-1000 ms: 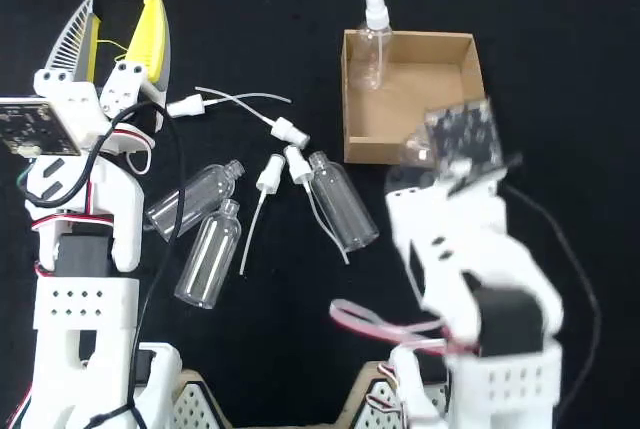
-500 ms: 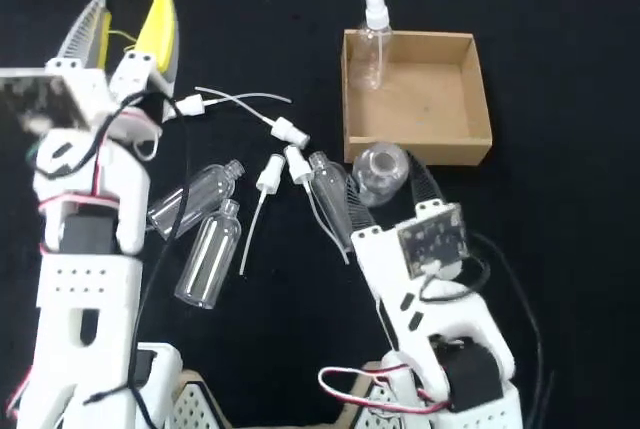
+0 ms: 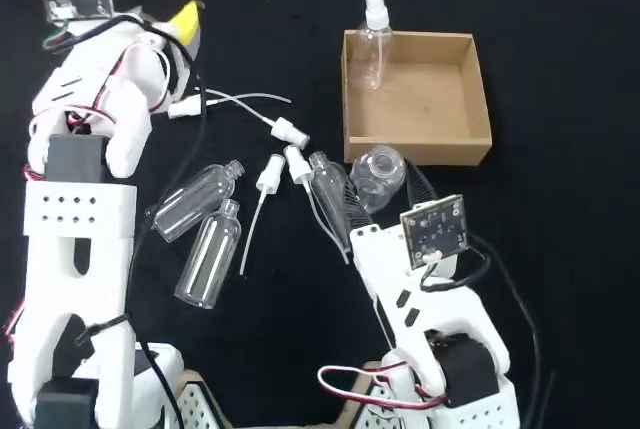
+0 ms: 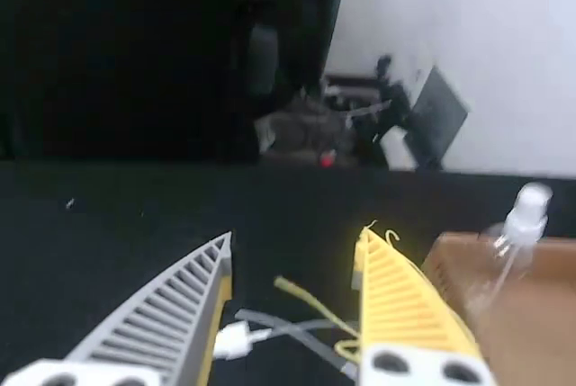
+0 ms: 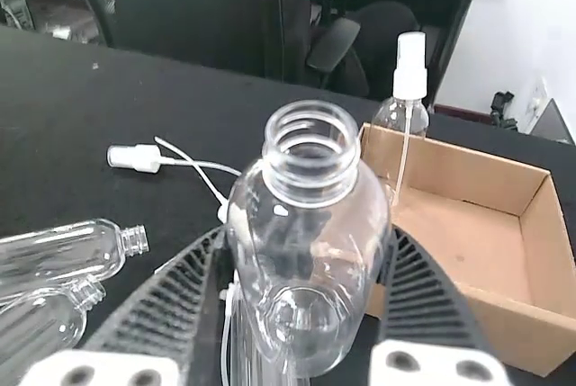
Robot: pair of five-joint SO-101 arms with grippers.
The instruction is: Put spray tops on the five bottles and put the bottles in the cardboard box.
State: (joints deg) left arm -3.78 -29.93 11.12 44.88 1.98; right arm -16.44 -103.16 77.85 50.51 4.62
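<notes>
- Black table (image 3: pixel 560 99) carries loose bottles (image 3: pixel 195 199), a box (image 3: pixel 417 152).
- Right gripper (image 5: pixel 306 237) clamps uncapped bottle (image 5: pixel 310 179) just beside box.
- Left gripper (image 4: pixel 295 240) gapes near a spray top (image 4: pixel 236 341).

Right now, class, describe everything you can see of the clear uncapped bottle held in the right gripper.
The clear plastic bottle has round shoulders and a threaded, open, uncapped neck. It is held roughly upright between the right gripper's black ribbed fingers, just outside the brown cardboard box's near wall.
</notes>
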